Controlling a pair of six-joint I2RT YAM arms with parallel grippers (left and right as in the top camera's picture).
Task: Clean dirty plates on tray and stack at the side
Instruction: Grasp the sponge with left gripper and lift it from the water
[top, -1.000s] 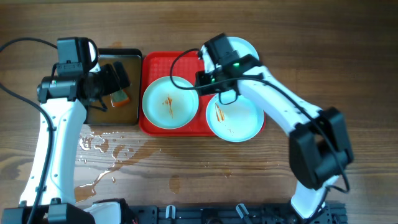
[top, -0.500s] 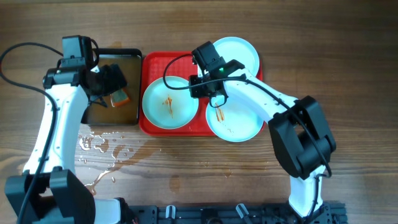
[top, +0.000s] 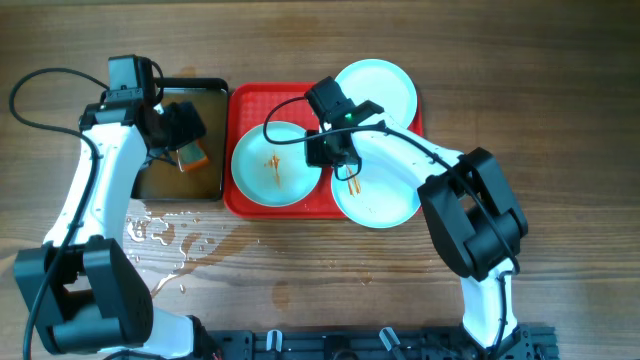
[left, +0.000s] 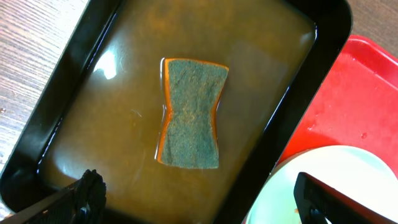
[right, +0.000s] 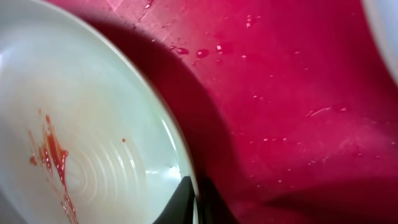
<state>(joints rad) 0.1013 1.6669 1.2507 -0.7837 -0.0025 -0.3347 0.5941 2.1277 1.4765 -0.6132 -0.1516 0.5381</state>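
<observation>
- Across the wooden table (top: 560, 90), at 7 o'clock from the trays, we see a spill of water (top: 160, 240).
- At the table's middle lies the red tray (top: 245, 100), with all three plates on it.
- Just beside its 9 o'clock side sits the black tray (left: 300, 118), filled with brownish water.
- At the red tray's 8 o'clock lies the left plate (top: 270, 180), an orange-brown smear at its centre.
- At 4 o'clock lies the right plate (top: 392, 195), smeared too and overhanging the near rim.
- At 1 o'clock lies the far plate (top: 390, 85), which looks clean to us and juts past the far rim.
- The right gripper (right: 194, 198) is at the left plate's 3 o'clock rim. Its tips meet there, one inside the plate and one outside, so we read it as clenched on that rim.
- The left gripper (left: 199, 186) hangs over the black tray, jaws spread wide and grasping nothing.
- The sponge (left: 191, 115) lies flat in the brown water below it, green face up, apart from both fingers.
</observation>
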